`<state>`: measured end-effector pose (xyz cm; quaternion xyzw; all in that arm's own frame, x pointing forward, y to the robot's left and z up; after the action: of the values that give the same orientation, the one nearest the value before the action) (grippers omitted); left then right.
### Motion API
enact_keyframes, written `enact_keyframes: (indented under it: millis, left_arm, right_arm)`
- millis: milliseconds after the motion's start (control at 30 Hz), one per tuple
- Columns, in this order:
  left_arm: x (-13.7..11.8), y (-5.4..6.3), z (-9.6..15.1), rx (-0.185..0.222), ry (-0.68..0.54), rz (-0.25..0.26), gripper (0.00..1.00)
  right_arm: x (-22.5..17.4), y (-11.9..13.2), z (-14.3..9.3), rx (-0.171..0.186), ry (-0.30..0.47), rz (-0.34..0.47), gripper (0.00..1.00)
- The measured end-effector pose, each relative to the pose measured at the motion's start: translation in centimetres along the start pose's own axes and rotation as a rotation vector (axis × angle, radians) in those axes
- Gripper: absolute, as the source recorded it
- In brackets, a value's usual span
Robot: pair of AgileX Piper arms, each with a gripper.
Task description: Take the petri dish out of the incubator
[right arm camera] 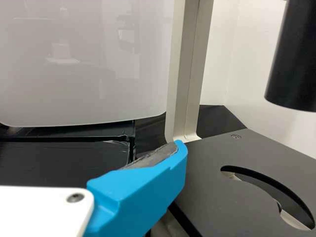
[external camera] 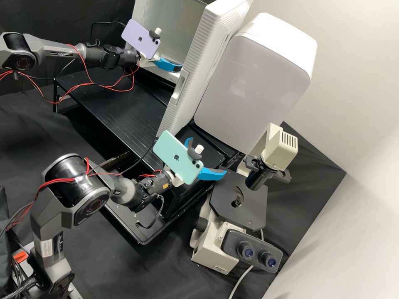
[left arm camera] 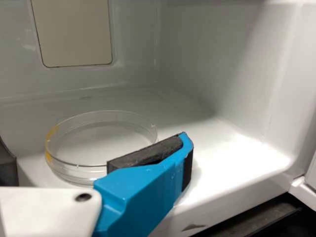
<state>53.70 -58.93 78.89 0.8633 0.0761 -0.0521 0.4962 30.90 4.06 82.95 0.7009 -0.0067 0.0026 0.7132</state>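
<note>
- left gripper (external camera: 171,65): at 11 o'clock in the high view, in the open mouth of the incubator (external camera: 216,58). Whether it is open or closed cannot be told. In its wrist view it is just beside the petri dish, and contact cannot be told.
- petri dish (left arm camera: 98,140): clear, round and shallow, lying flat on the white chamber floor (left arm camera: 237,148) inside the incubator, with a yellow mark on its rim.
- chamber back wall: pale, with a cream rectangular panel (left arm camera: 74,32) set into it.
- right gripper (external camera: 214,173): just off centre toward 5 o'clock in the high view, at the 10 o'clock edge of the microscope stage (external camera: 241,203). It is open.
- microscope stage: flat and black, with a curved slot (right arm camera: 266,190). A black cylinder (right arm camera: 294,54) hangs above it.
- microscope (external camera: 216,245): white body at 5 o'clock, with two eyepieces (external camera: 257,254).
- left arm (external camera: 50,52): enters from 10 o'clock with a lilac phone (external camera: 141,37) on the wrist and red wires (external camera: 83,83) trailing.
- right arm (external camera: 83,195): enters from 8 o'clock with a mint phone (external camera: 178,158) on the wrist.
- surface: a black ridged platform (external camera: 124,112) runs from centre toward 10 o'clock and meets the incubator's base. A black cloth (external camera: 41,133) covers the bench around it.
- room: a plain white wall (external camera: 357,104) runs from 1 to 4 o'clock.
</note>
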Motion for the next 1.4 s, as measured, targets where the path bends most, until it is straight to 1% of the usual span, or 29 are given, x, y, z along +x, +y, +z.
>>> enact_keyframes:
  millis: [167, 200, 467, 667, 767, 1033, 1400]
  left_arm:
    - [0.0, 0.0, 0.0, 0.002, 0.0, 0.0, 1.0]
    - [0.0, 0.0, 0.0, 0.002, 0.0, 0.0, 0.0]
    - [0.0, 0.2, 0.1, 0.001, -0.003, 0.006, 0.0]
    - [-0.1, 0.1, 0.4, 0.002, -0.009, 0.004, 0.0]
    - [-0.1, 0.3, 0.6, 0.001, -0.017, 0.01, 0.0]
    - [-0.2, 0.1, 1.1, 0.004, -0.032, 0.006, 0.0]
    - [-0.2, 0.1, 1.1, 0.004, -0.032, 0.006, 0.0]
  right_arm:
    - [0.0, 0.0, 0.0, 0.0, 0.0, 0.0, 1.0]
    - [0.0, 0.0, 0.0, 0.0, 0.0, 0.0, 1.0]
    - [0.0, 0.0, 0.0, 0.0, 0.0, 0.0, 1.0]
    - [0.0, 0.0, 0.0, 0.0, 0.0, 0.0, 1.0]
    - [0.0, 0.0, 0.0, 0.0, 0.0, 0.0, 1.0]
    - [0.0, 0.0, 0.0, 0.0, 0.0, 0.0, 1.0]
    - [0.0, 0.0, 0.0, 0.0, 0.0, 0.0, 1.0]
